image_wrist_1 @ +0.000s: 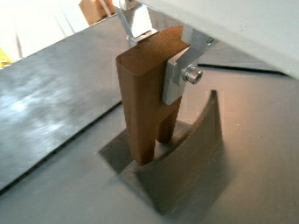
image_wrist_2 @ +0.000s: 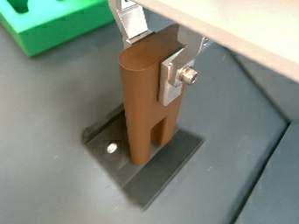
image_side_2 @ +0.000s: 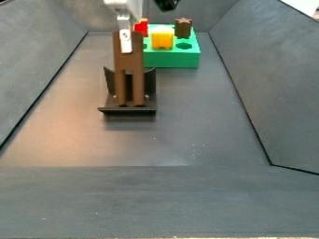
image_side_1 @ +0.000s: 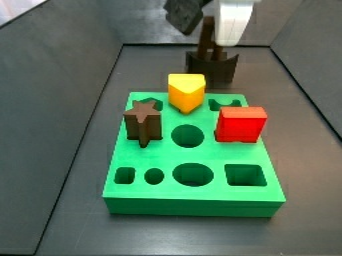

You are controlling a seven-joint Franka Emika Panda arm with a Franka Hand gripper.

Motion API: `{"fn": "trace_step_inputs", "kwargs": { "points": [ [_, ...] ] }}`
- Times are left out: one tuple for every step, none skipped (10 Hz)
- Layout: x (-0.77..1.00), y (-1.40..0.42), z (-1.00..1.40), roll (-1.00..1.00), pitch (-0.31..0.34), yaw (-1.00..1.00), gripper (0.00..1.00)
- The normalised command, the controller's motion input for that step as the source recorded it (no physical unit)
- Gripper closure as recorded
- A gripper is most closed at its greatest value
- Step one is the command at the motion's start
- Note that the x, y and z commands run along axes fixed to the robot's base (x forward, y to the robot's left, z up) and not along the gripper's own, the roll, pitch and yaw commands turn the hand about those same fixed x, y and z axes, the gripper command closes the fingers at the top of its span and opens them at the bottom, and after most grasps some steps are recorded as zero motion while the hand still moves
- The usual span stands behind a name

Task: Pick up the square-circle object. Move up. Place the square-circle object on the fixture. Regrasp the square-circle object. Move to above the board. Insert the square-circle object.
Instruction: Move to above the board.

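Brown bar: the square-circle object (image_wrist_2: 145,105) stands upright, its lower end resting on the fixture (image_wrist_2: 146,166), seen in both wrist views.
Gripper: the gripper (image_wrist_1: 149,48) is at the bar's upper end; its fingers (image_wrist_1: 183,72), flat silver plates, are clenched on the bar, one plate with a screw lying flat against the side face.
Fixture: a dark base plate with an upright back (image_wrist_1: 187,157) rising just behind the bar; a pale dot shows on the plate beside the bar's foot in a wrist view.
Side look: in a side view the bar (image_side_2: 125,63) rises well above the fixture (image_side_2: 127,96), on the grey floor (image_side_2: 187,131).
Board: the board (image_side_1: 194,160) is bright green, well apart from the fixture, carrying a brown star block (image_side_1: 142,122), a yellow block (image_side_1: 187,93) and a red cube (image_side_1: 241,124).
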Motion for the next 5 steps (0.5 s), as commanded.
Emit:
{"fn": "trace_step_inputs", "kwargs": {
  "points": [
    [-0.20, -0.08, 1.00, -0.05, 0.211, 0.32, 1.00],
    [-0.18, -0.07, 1.00, -0.04, 0.106, 0.23, 1.00],
    [-0.17, -0.07, 1.00, -0.04, 0.071, 0.19, 1.00],
    [-0.16, -0.06, 1.00, -0.04, 0.017, 0.13, 1.00],
    [-0.15, -0.06, 1.00, -0.04, -0.009, 0.09, 1.00]
  ]
}}
